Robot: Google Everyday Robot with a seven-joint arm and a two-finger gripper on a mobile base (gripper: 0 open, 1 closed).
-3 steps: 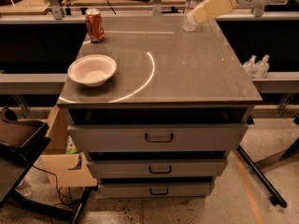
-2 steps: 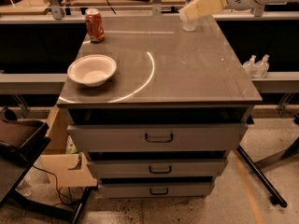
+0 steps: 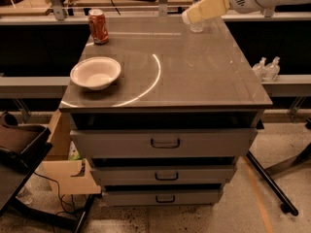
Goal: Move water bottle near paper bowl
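Observation:
The water bottle [image 3: 196,27] stands at the far edge of the grey cabinet top [image 3: 194,76], right of middle. Only its clear base and its upper part show, because my gripper [image 3: 206,8] lies across its middle. The gripper reaches in from the top right on a white arm. The paper bowl [image 3: 95,73] is white and shallow and sits near the front left corner of the top, well away from the bottle.
An orange-red soda can [image 3: 98,26] stands at the far left of the top, behind the bowl. Two small clear pump bottles [image 3: 266,68] sit on a ledge to the right. Drawers [image 3: 165,143] face me; a cardboard box [image 3: 63,164] and dark case [image 3: 19,142] lie lower left.
My gripper has moved slightly left and now lies across the bottle. The bowl and can have not moved.

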